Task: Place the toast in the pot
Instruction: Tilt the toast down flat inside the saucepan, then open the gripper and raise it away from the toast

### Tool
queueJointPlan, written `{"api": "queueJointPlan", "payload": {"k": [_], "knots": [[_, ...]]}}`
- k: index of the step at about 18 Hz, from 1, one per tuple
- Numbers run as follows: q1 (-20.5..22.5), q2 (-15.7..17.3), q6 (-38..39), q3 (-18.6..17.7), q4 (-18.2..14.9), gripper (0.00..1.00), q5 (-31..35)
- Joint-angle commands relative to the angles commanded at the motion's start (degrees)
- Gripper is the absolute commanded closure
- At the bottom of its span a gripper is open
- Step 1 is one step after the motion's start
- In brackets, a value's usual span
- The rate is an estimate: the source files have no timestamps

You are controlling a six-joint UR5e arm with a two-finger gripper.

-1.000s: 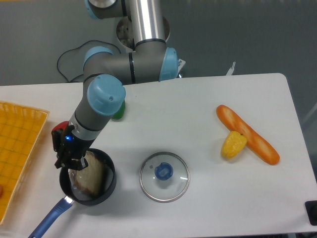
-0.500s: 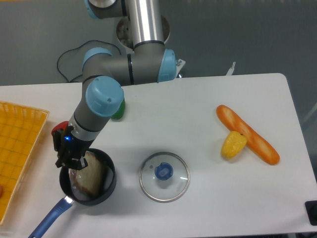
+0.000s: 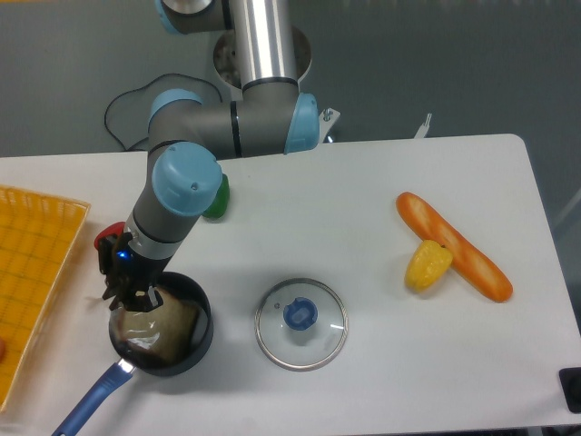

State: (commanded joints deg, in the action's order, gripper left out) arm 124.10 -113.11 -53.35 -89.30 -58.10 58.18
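The pot is a small black saucepan at the front left, its blue handle pointing to the front-left corner. Inside it lies the toast, a pale wrapped slice with a brown crust, resting low against the pot's floor and wall. My gripper hangs over the pot's left rim, just above the toast's upper-left edge. Its fingers look spread, with the slice lying loose beneath them. The arm's wrist hides part of the rim.
A round glass lid with a blue knob lies right of the pot. An orange baguette and a yellow piece are at the right. A green object, a red object and an orange tray sit on the left.
The toast has dropped from a tilted, held pose to lying lower and flatter in the pot. The arm has barely moved.
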Motion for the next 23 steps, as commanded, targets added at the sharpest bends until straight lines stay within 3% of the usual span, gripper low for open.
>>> {"api": "queueJointPlan", "payload": {"k": [2,3,4,5,11,14,23], "knots": [[0.00,-0.18,0.00,0.00,0.00,0.40,0.00],[0.00,-0.26,0.00,0.00,0.00,0.27,0.00],[0.00,-0.26,0.00,0.09,0.09,0.07,0.00],[-0.09,-0.26,0.00,0.17,0.00,0.00,0.00],[-0.09,0.17,-0.35,0.79,0.00,0.00,2.89],[-0.61,1.40,-6.39,0.88,-0.09,0.00,8.07],[-5.18,5.01,-13.27,0.62,-0.44,0.00,34.00]]}}
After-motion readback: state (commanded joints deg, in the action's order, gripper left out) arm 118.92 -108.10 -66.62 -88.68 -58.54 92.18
